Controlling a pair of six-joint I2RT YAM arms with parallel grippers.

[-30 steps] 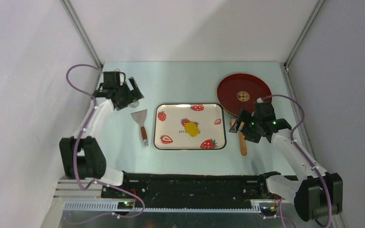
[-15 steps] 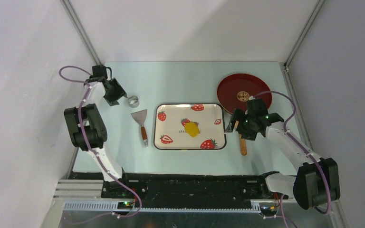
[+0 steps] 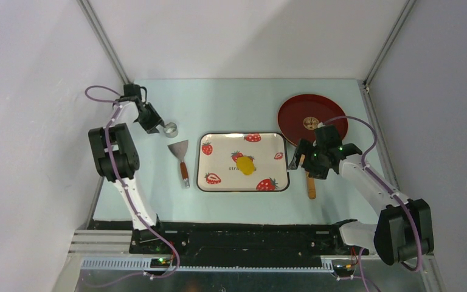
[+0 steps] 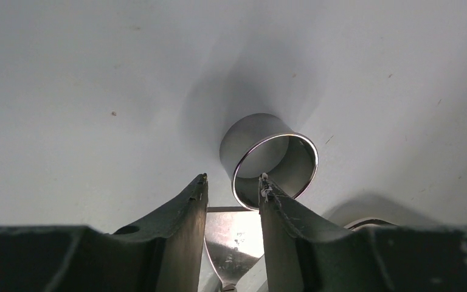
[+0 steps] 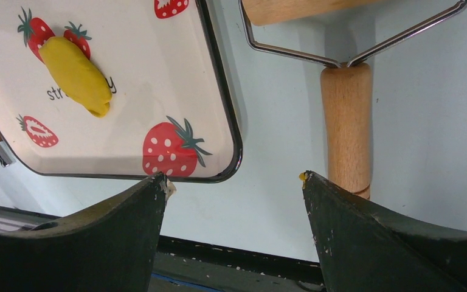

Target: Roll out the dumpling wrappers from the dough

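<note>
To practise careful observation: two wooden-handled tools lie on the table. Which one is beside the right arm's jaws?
The wire-framed roller, right of the strawberry tray; the flat-bladed scraper lies on the tray's left.

A small lump of bright yellow dough (image 3: 245, 165) is lying near the middle of a white strawberry-print tray (image 3: 264, 165). Close up from the right wrist, the dough (image 5: 76, 76) is showing as a smooth, thick, oblong piece, longer than it is wide, resting flat and slanting diagonally across the tray's floor. It is covering part of some printed lettering and the edge of a printed strawberry. One tan-brown emblem, a small round design, is printed near the middle of a round red plate (image 3: 328, 109) beyond the tray's far right corner, well apart from the dough.
</note>
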